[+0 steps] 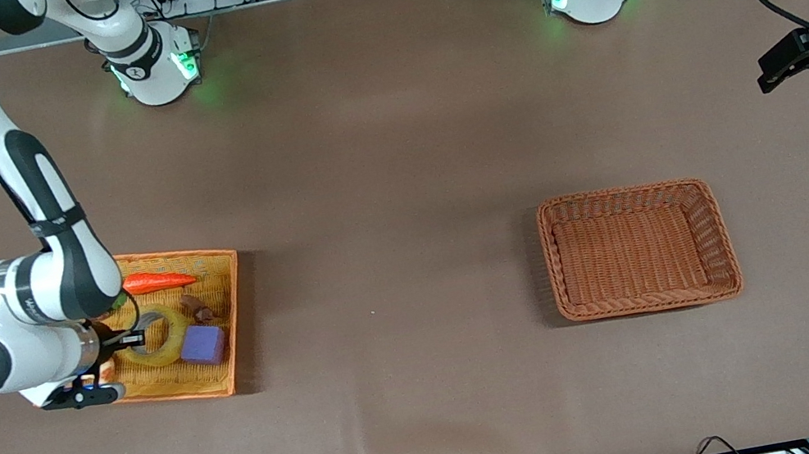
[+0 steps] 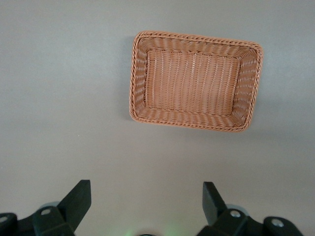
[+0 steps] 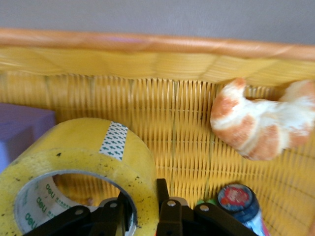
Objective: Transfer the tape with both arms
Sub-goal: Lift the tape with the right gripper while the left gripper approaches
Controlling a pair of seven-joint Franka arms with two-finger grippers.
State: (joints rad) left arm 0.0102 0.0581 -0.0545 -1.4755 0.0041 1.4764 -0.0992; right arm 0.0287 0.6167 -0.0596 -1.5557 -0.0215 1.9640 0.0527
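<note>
The right claw (image 3: 145, 209) is lifting the tape out of the orange tray (image 1: 232, 324), which sits near the desk (image 1: 380, 181) edge at the right arm's end, and its fingers are pinched on the wall of the tape (image 3: 86, 169): one finger inside the grey core, one outside. Gripping the ring's wall gives a firm hold and likely leaves the rest of the ring free for the other claw to take at a handover. The tape is leaving the tray, where there remain the purple block (image 1: 203, 345), a carrot (image 1: 159, 282) toward the tray's edge nearest the robots' bases, and a croissant (image 3: 261, 123) against the tray's wall. The left claw (image 2: 146, 204) waits with its jaws wide, high over the desk at the left arm's end, looking down on the empty brown basket (image 1: 716, 238), probably the tape's destination.
</note>
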